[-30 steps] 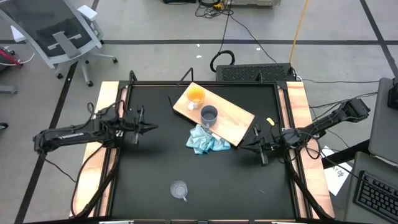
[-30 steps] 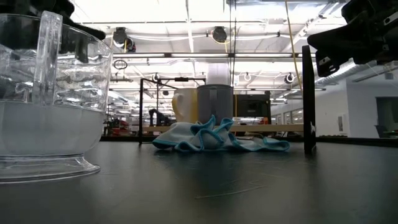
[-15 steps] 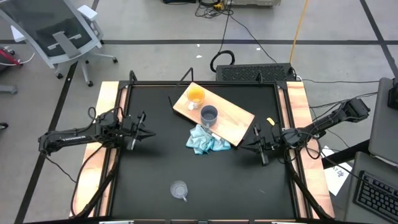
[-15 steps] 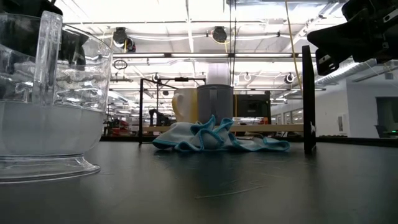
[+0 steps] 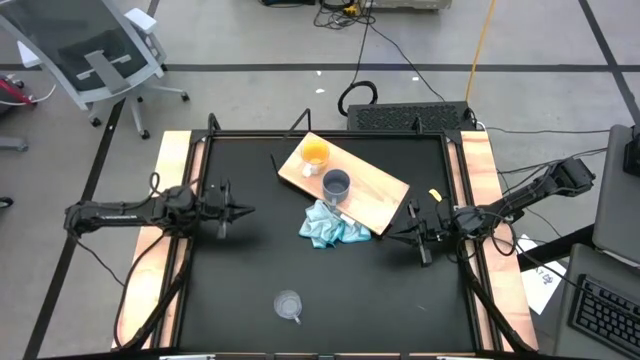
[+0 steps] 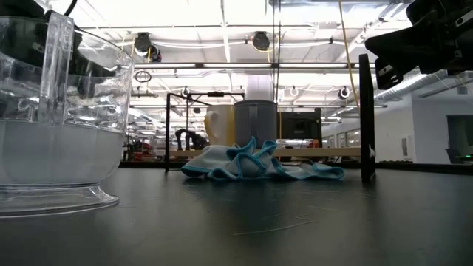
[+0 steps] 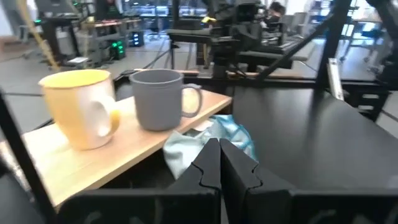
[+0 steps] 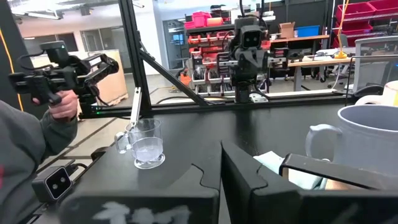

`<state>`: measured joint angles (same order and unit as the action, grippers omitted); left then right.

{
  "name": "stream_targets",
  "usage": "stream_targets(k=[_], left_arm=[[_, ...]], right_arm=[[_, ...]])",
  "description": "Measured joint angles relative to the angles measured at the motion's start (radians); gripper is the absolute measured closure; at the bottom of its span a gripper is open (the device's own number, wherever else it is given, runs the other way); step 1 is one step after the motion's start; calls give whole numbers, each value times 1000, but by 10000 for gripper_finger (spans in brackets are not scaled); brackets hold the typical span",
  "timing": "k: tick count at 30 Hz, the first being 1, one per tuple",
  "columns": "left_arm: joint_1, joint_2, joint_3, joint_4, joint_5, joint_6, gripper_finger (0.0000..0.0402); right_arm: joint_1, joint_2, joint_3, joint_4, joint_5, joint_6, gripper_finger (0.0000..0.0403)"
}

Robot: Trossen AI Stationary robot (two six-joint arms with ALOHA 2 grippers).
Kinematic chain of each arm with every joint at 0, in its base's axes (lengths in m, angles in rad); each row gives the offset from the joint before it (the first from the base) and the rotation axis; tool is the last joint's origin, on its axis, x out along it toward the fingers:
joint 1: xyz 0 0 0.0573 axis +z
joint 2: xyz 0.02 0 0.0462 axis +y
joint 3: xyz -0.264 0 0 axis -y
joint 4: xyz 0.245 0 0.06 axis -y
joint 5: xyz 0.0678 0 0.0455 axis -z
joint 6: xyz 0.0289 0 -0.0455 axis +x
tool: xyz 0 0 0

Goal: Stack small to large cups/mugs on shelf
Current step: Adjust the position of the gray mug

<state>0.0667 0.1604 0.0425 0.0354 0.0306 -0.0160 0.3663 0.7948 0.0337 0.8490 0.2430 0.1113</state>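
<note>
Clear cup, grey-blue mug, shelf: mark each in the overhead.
clear cup (image 5: pixel 288 304), high view, its round body.
grey-blue mug (image 5: pixel 336 184), high view, its open top.
shelf (image 5: pixel 380 190), high view, bare wood.

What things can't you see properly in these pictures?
- Clear cup: low view, cut off by the left and top edges.
- Orange mug: low view, partly behind the grey mug.
- Both mugs' bottoms: low view, hidden by the blue cloth.
- Grey mug: right wrist view, cut off by the right edge.
- Wooden board: high view, one corner under the cloth.
</note>
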Motion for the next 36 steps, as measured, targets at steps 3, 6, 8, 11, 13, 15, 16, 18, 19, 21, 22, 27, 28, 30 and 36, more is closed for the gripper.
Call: stream_targets(k=[3, 6, 8, 11, 13, 15, 16, 18, 19, 21, 22, 27, 28, 30, 36], left_arm=[[-58, 0, 0, -1, -9, 11, 401], [-120, 0, 0, -8, -40, 16, 401], [-161, 0, 0, -13, -58, 36, 401], [-212, 0, 0, -20, -59, 69, 401], [-235, 1, 0, -20, -59, 78, 401], [-254, 1, 0, -24, -54, 88, 401], [-261, 1, 0, -30, -47, 92, 400], [-273, 1, 0, -41, -28, 93, 396], [-275, 2, 0, -44, -18, 94, 393], [-282, 2, 0, -53, -5, 93, 386], [-285, 2, 0, -59, -5, 93, 383], [-287, 2, 0, -70, -5, 93, 379], [-287, 3, 0, -71, -5, 92, 379], [-287, 3, 0, -71, -4, 94, 379], [-287, 3, 0, -71, -4, 113, 378]], right_arm=[[0, 0, 0, 0, 0, 0, 403], [0, 0, 0, 0, 0, -3, 403], [0, 0, 0, 0, 0, -3, 403], [0, 0, 0, 0, 0, -3, 403], [0, 0, 0, 0, 0, -3, 403], [0, 0, 0, 2, 0, -3, 403], [0, 0, 0, 11, 0, -4, 403], [0, 0, 1, 50, 0, -4, 403], [0, 0, 6, 73, 0, -10, 403], [0, 0, 26, 84, -2, -34, 403], [0, 0, 37, 71, -3, -48, 403], [-25, -1, 148, -44, -6, -81, 403], [-36, 3, 170, -76, -6, -80, 403], [-60, 14, 216, -122, -7, -75, 403], [-145, 95, 350, -246, -8, -47, 403]])
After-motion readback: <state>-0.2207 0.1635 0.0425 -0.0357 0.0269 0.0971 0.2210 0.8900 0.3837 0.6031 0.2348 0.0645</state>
